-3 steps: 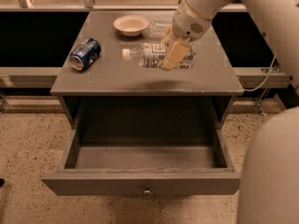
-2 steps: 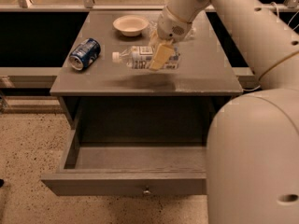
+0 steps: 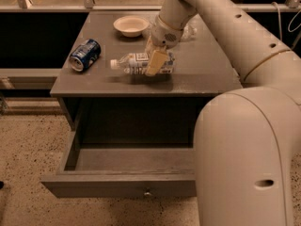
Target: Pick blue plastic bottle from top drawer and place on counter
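The blue plastic bottle (image 3: 136, 63) lies on its side, white cap pointing left, low over the front middle of the grey counter (image 3: 202, 65). My gripper (image 3: 154, 60) reaches down from the upper right and is opening around the bottle's right half, one cream finger (image 3: 155, 62) across its front. I cannot tell whether the bottle touches the counter. The top drawer (image 3: 117, 185) stands pulled open below, with its round knob (image 3: 147, 192) at the front; the part of its inside that shows is bare, the right part hidden by my arm.
A blue soda can (image 3: 85, 54) lies on its side at the counter's left edge. A white bowl (image 3: 131, 25) stands at the back. A clear bottle (image 3: 189, 31) lies partly hidden behind my arm. My arm's large white body (image 3: 244, 154) fills the right foreground.
My gripper has carried the bottle leftward and toward the counter's front. My arm's body has swung further into the right foreground, covering the drawer's right side.
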Action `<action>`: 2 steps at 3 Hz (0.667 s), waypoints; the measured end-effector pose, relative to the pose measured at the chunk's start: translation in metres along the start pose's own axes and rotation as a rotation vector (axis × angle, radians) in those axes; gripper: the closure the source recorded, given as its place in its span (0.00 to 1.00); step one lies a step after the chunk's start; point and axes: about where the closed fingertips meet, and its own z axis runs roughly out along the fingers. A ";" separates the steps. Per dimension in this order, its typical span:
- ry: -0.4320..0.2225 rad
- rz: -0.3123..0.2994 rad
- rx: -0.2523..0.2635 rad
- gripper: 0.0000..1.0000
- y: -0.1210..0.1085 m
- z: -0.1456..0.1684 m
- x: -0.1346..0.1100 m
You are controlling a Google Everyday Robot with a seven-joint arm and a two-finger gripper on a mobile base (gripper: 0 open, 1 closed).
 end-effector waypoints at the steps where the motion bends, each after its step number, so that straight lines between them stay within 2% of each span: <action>1: -0.006 0.000 0.010 0.10 -0.004 0.004 -0.002; 2: -0.009 -0.001 0.015 0.00 -0.006 0.006 -0.003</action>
